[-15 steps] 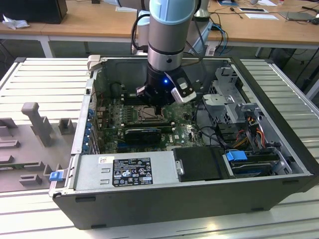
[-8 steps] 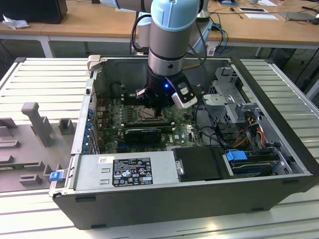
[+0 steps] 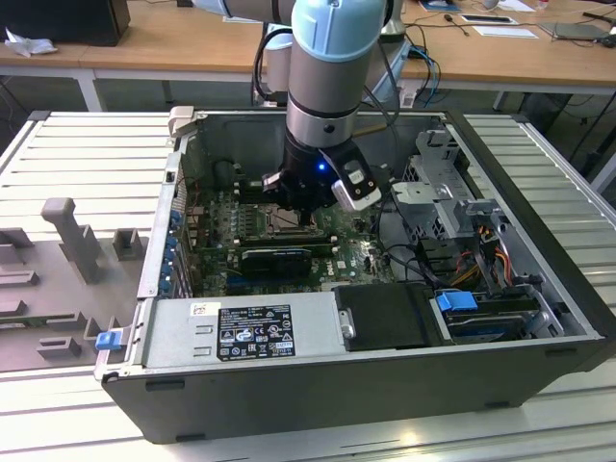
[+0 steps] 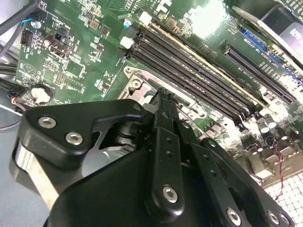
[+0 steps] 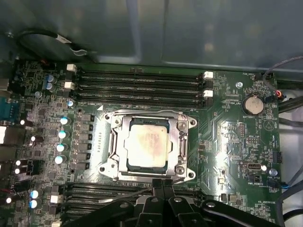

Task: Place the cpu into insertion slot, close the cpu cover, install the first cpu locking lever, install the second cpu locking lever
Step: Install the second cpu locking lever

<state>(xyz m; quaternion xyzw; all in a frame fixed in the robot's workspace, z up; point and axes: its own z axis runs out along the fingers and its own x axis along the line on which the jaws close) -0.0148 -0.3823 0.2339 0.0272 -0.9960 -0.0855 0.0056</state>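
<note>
The cpu lies seated in the insertion slot with the cpu cover framing it, so the end effector, fingers together and empty, hovers at the socket's edge.

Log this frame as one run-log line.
cpu: seated in insertion slot | cpu cover: down around chip | tool: at socket's edge, beside memory slots | fingers: together, empty

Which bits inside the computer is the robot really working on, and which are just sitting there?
Working on:
- gripper, low by the socket's edge
- cpu, lying in the insertion slot
- cpu cover, down around the chip

Just there:
- memory slots
- round coin battery
- blue clip
- grey blocks outside the case
</note>
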